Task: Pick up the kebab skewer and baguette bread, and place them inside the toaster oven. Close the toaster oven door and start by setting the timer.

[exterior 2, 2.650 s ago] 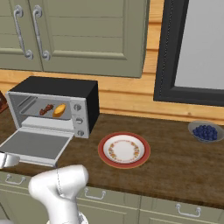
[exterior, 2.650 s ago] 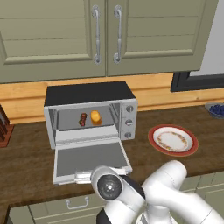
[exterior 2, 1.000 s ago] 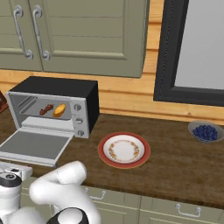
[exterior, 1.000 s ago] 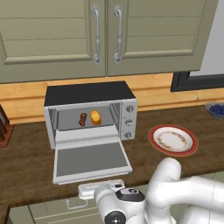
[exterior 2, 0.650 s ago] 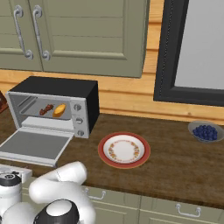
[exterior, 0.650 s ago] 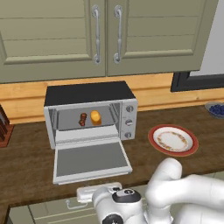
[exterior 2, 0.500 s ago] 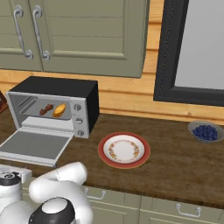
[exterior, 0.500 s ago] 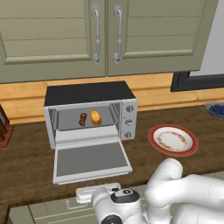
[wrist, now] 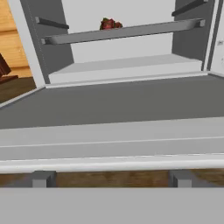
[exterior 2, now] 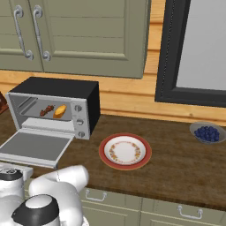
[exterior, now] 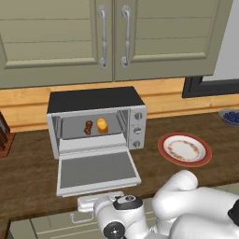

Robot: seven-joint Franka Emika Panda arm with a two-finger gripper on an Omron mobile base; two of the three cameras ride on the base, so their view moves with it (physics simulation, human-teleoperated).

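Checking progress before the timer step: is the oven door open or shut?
Open. The door lies flat on the counter, leaving the skewer and bread inside exposed.

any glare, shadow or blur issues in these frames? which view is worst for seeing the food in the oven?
Left base view: flat, even rendered light, no glare; kebab skewer and baguette bread small but clear inside the toaster oven. Right base view: sharp too, both seen obliquely. Hand view: worst, soft and blocky; toaster oven door dominates close up, and the skewer barely peeks over the rack.
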